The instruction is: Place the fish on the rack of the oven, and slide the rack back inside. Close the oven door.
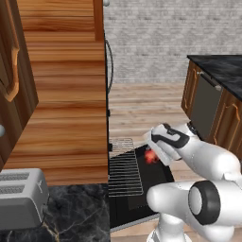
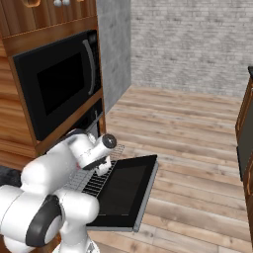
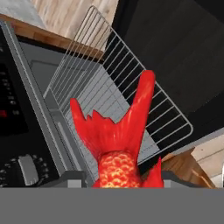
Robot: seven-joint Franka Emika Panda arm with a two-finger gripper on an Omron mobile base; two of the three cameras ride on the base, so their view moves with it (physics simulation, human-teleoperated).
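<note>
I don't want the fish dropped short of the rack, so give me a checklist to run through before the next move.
1. Fish held in the gripper: ok, jaws shut on it.
2. Oven door fully down: no, its outer edge still tilts up.
3. Rack pulled out over the door: ok.
4. Rack bare where the fish would land: ok in the hand view.
5. Fish over the rack, not past its edge: cannot tell; the left base view shows it near the outer edge.
6. Fish's height above the wires: cannot tell.
</note>
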